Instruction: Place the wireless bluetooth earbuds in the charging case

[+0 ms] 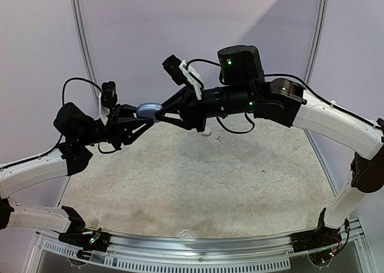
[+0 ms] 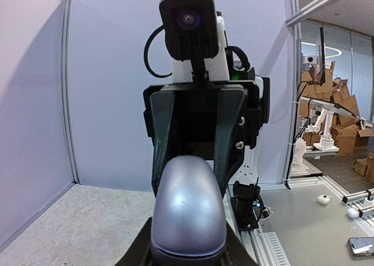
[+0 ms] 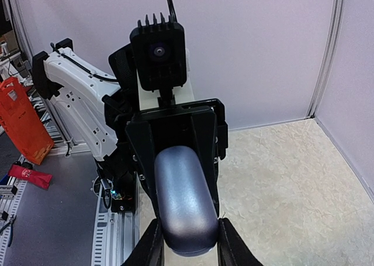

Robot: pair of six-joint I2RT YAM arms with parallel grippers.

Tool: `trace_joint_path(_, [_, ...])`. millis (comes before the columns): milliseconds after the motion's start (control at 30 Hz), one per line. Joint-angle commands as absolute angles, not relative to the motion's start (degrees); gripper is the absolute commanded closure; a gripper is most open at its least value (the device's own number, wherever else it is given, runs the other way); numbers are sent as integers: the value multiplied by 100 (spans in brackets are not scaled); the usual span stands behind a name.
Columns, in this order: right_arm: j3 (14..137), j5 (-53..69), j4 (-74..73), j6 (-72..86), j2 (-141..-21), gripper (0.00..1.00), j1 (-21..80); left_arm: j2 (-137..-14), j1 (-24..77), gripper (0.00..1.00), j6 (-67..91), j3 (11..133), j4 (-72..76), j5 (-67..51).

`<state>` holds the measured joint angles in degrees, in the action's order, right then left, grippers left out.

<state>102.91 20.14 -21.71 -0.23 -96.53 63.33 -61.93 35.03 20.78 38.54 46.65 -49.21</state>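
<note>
An oval grey-blue charging case [image 1: 150, 110] hangs closed in mid-air over the far left of the table, held between both arms. My left gripper [image 1: 143, 116] comes in from the left and is shut on one end of the case [image 2: 188, 210]. My right gripper [image 1: 162, 112] comes in from the right and is shut on the other end of the case [image 3: 184, 199], its fingers [image 3: 149, 245] pressed against the sides. A tiny pale piece [image 1: 207, 131] lies on the table under the right wrist. It is too small to tell whether it is one of the earbuds.
The pale speckled table [image 1: 192, 183] is bounded by white walls at the back and sides. A metal rail [image 1: 198, 246] runs along the near edge between the arm bases. A small dark speck [image 1: 262, 176] lies at the right.
</note>
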Motion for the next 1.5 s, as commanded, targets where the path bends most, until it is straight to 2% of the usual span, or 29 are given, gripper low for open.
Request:
trace_joint_path(0, [10431,2332,-2239,153,-9917,71,6429,-6232,3568,100,1969,3920,4737,-4828])
trace_joint_path(67, [10432,2308,-2242,141,-9908,71,6434,-6225,3568,100,1961,3920,4728,-4825])
trace_joint_path(167, [10442,2257,-2274,115,-9905,65,6428,-6232,3569,100,1952,3920,4723,-4821])
trace_joint_path(367, [10514,2225,-2285,106,-9939,61,6429,-6232,3568,100,1943,3913,4720,-4819])
trace_joint_path(433, [10523,2185,-2287,118,-9949,75,6425,-6228,3568,100,1943,3907,4718,-4817])
trace_joint_path(500, [10521,2176,-2298,123,-9941,82,6430,-6222,3568,100,1934,3896,4712,-4821])
trace_joint_path(700, [10529,2210,-2319,131,-9893,87,6426,-6205,3573,100,1921,3877,4696,-4799])
trace_joint_path(967, [10464,2104,-2407,114,-9778,100,6432,-6157,3560,100,1790,3858,4490,-4674])
trace_joint_path(1000, [10435,2068,-2398,114,-9733,100,6426,-6146,3560,98,1751,3852,4425,-4610])
trace_joint_path(1100, [10303,1886,-2341,114,-9620,100,6425,-6097,3560,67,1663,3820,4263,-4347])
trace_joint_path(1200, [10204,1699,-2324,122,-9503,100,6425,-6067,3560,45,1573,3791,4145,-4149])
trace_joint_path(1467, [9735,1406,-2295,549,-9157,100,6140,-6009,3560,12,1413,3745,3924,-4047])
